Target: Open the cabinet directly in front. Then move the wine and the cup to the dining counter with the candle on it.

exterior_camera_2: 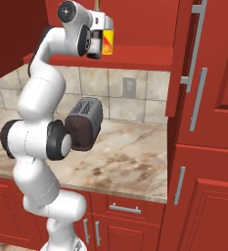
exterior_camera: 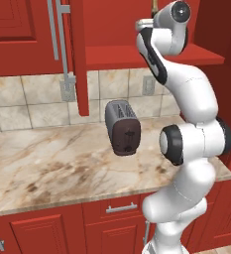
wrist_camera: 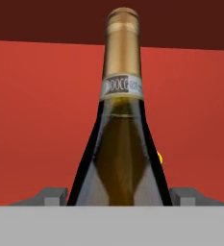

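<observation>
Wine [wrist_camera: 121, 125] upright on open cabinet [exterior_camera_2: 145, 58] shelf, yellow cup [exterior_camera_2: 107, 42] just beside it

The wine [wrist_camera: 120, 158] is seen as glossy dark glass with shiny gold foil on the neck. The worktop [exterior_camera: 42, 163] looks like polished marble, the cabinet [exterior_camera: 18, 34] like smooth red paint.

A rendered home kitchen. Red panelled wall cabinets [exterior_camera: 23, 30] with long silver bar handles [exterior_camera_2: 198, 98] hang across the top of both base views, above a beige tiled backsplash [exterior_camera: 32, 101] with wall sockets [exterior_camera_2: 129, 87]. A marbled worktop [exterior_camera: 47, 163] crosses mid-frame, carrying a dark toaster [exterior_camera: 122, 127], over low red cabinets with drawers [exterior_camera_2: 127, 208] along the bottom.
</observation>
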